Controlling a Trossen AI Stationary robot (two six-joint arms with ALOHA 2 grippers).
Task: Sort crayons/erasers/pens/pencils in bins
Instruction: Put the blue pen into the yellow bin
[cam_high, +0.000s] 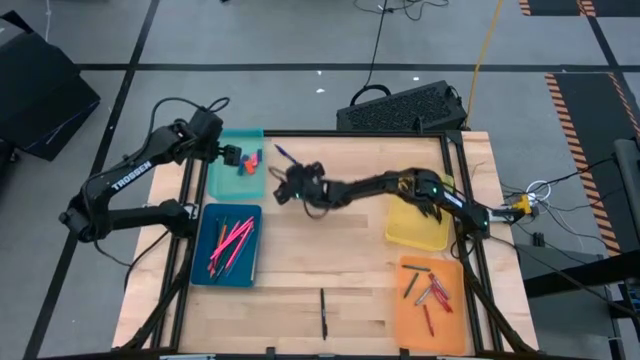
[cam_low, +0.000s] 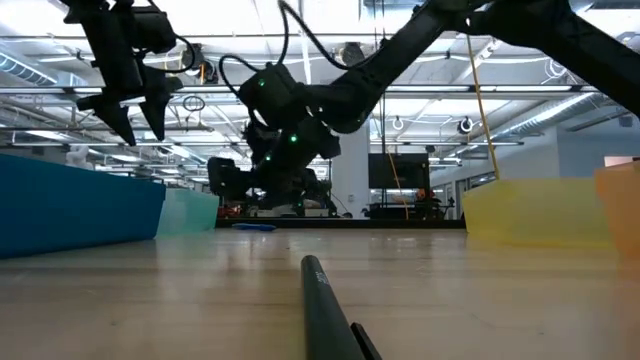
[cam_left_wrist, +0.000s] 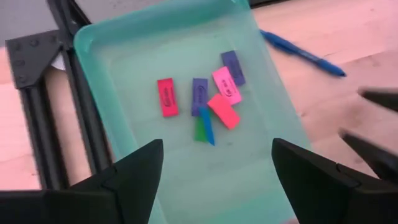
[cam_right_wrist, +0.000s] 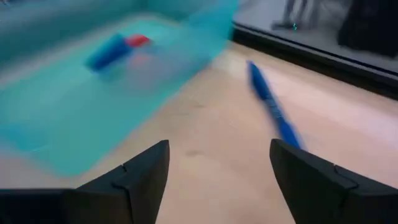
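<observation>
- The blue pen (cam_right_wrist: 273, 112) is lying on the wood just beside the teal bin (cam_left_wrist: 106, 81); being light, stiff and slick, it is likely asking for a grip at mid-barrel.
- The right gripper (cam_right_wrist: 217, 180) is hovering near it, jaws apart and empty.
- The left gripper (cam_left_wrist: 214, 180) is hanging over the erasers (cam_left_wrist: 211, 99) in that bin, fingers spread, possibly crowding the approach.
- A black pen (cam_high: 323, 312) is waiting well apart.

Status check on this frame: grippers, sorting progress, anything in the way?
Left gripper open over teal bin of erasers. Right gripper open, near blue pen on table. Black pen unsorted. No obstruction seen.
</observation>
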